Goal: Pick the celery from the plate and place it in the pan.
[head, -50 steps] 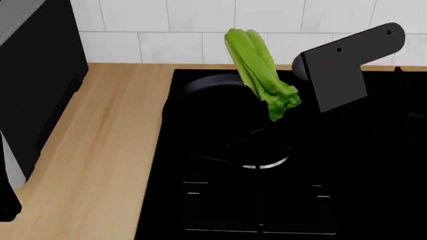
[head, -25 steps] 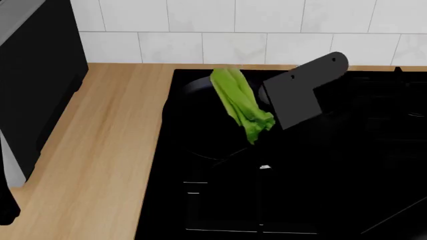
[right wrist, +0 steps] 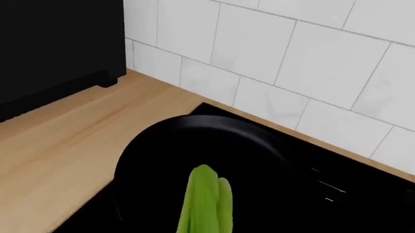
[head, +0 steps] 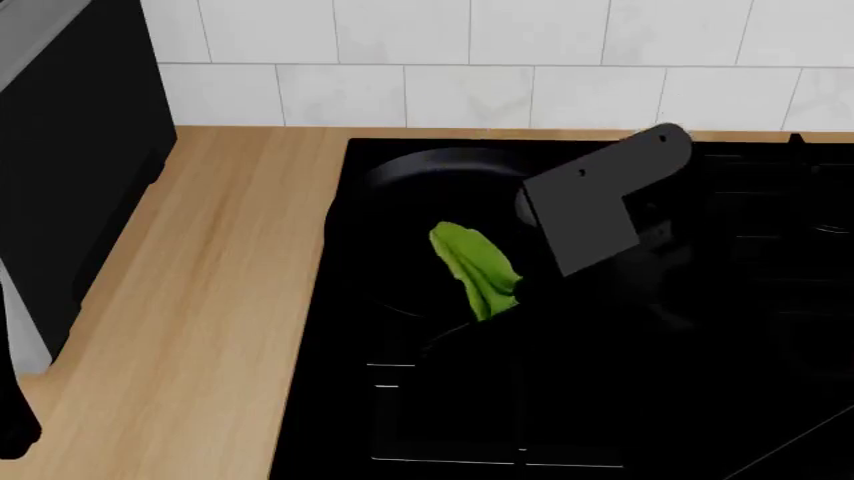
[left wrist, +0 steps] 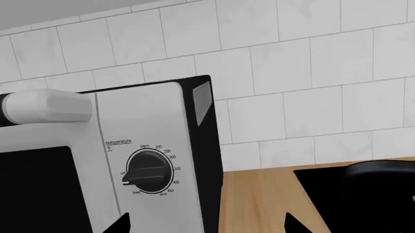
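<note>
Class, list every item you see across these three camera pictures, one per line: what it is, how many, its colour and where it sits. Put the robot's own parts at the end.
celery: one, bright green, in the pan.
pan: one, black, on the cooktop's rear left.
cooktop: one, black, set into the counter.
counter: one, light wood, left of the cooktop.
toaster oven: one, white front with a black dial, at the counter's left.
wall tiles: many, white, behind the counter.
right arm: one, black, over the cooktop beside the celery; its gripper is visible.
</note>
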